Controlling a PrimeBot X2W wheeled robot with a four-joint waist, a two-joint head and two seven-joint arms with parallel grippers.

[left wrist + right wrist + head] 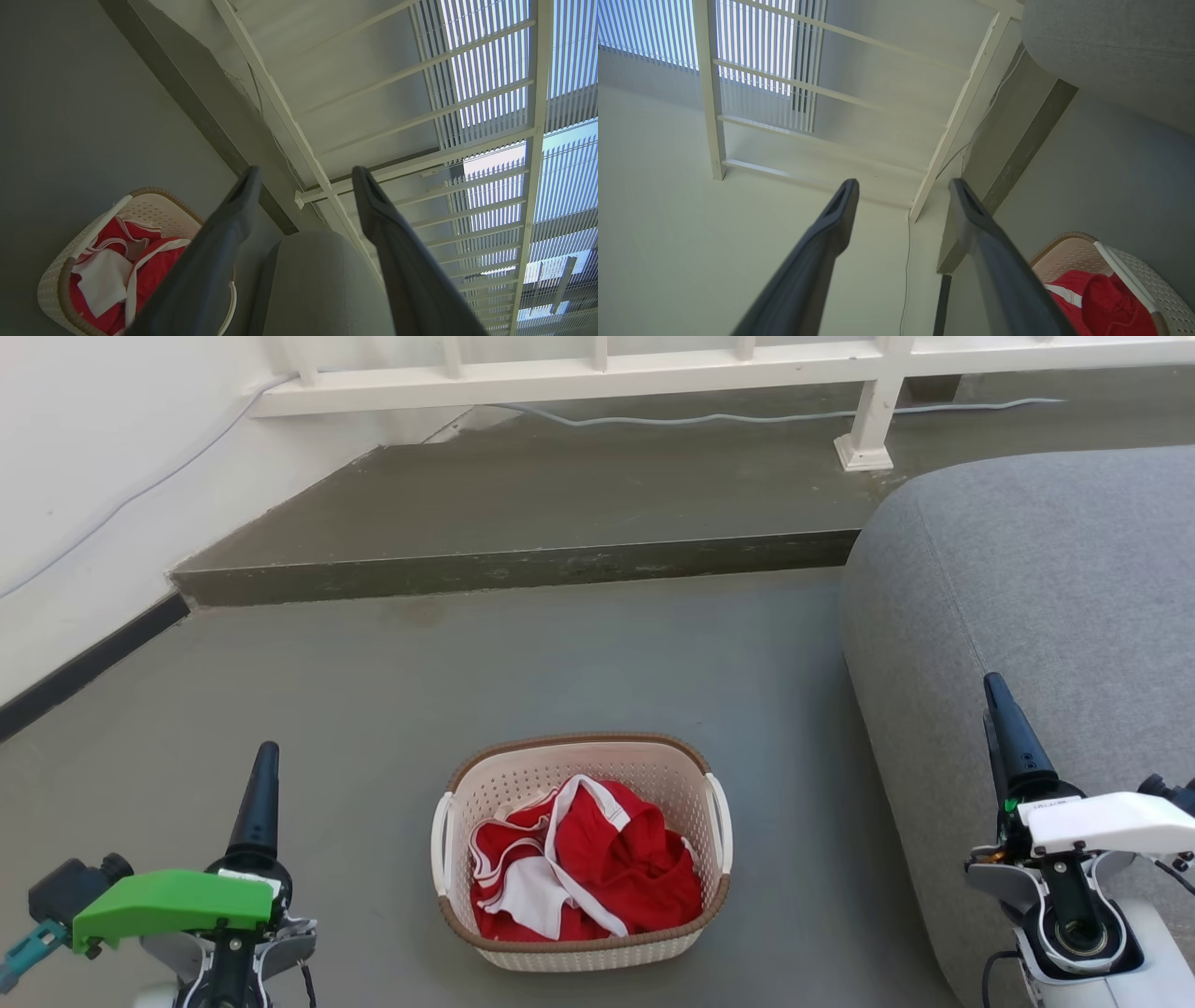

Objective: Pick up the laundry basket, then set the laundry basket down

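1. Over on the far left, a white wall runs back to the corner; a black skirting strip lines its foot.
2. Lower left now, and here's the left gripper, dark fingers pointing up the head view, a green housing behind them; the left wrist view shows its two fingers spread well apart, nothing between them; it hovers over the grey floor, well apart from the basket.
3. Centre stage: the laundry basket sits upright on the floor, between the two grippers and touched by neither; cream perforated walls, brown woven-look rim, a white handle on each side; red clothing with white trim lies heaped inside.
4. Behind it, a raised concrete step crosses the view; a white railing stands on top, a pale cable trailing along its foot.
5. To the right, a big grey sofa; the basket stands near it, a strip of floor between them.
6. Lower right, the right gripper rises in front of the sofa, under a white housing; the right wrist view has its fingers wide apart and holding nothing.
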